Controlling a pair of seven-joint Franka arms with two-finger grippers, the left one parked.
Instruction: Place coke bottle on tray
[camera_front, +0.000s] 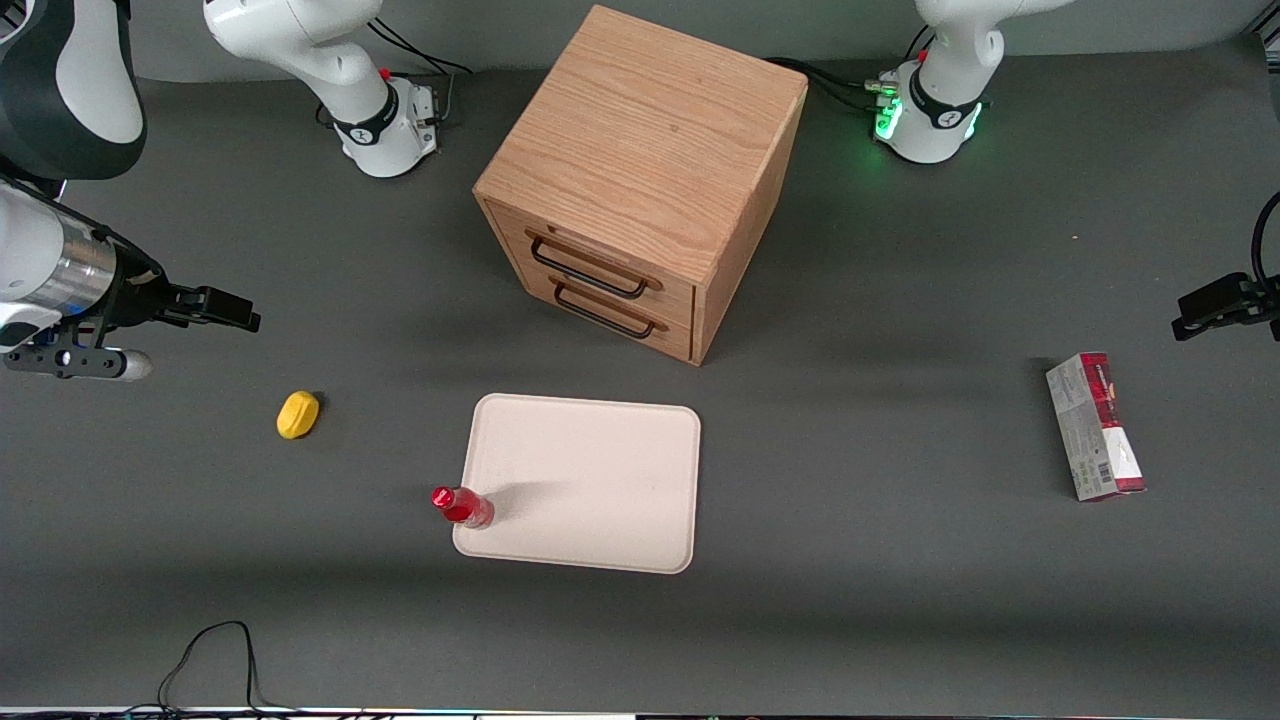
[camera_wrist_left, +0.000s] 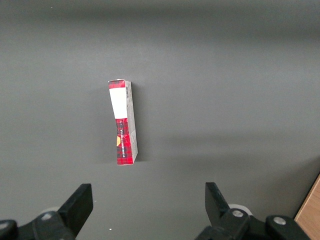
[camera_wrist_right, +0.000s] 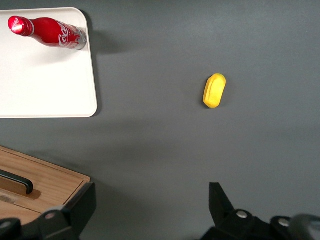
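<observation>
The small red coke bottle (camera_front: 463, 507) (camera_wrist_right: 49, 32) stands upright on the pale beige tray (camera_front: 590, 480) (camera_wrist_right: 45, 85), in the tray's corner nearest the front camera, toward the working arm's end. My gripper (camera_front: 225, 308) (camera_wrist_right: 152, 197) hangs above bare table well away from the tray, toward the working arm's end and farther from the front camera than the bottle. It is open, with nothing between its fingers.
A yellow lemon-like object (camera_front: 298, 414) (camera_wrist_right: 214, 90) lies on the table between my gripper and the tray. A wooden two-drawer cabinet (camera_front: 640, 180) (camera_wrist_right: 35, 185) stands farther back than the tray. A red-and-grey carton (camera_front: 1094, 426) (camera_wrist_left: 123, 122) lies toward the parked arm's end.
</observation>
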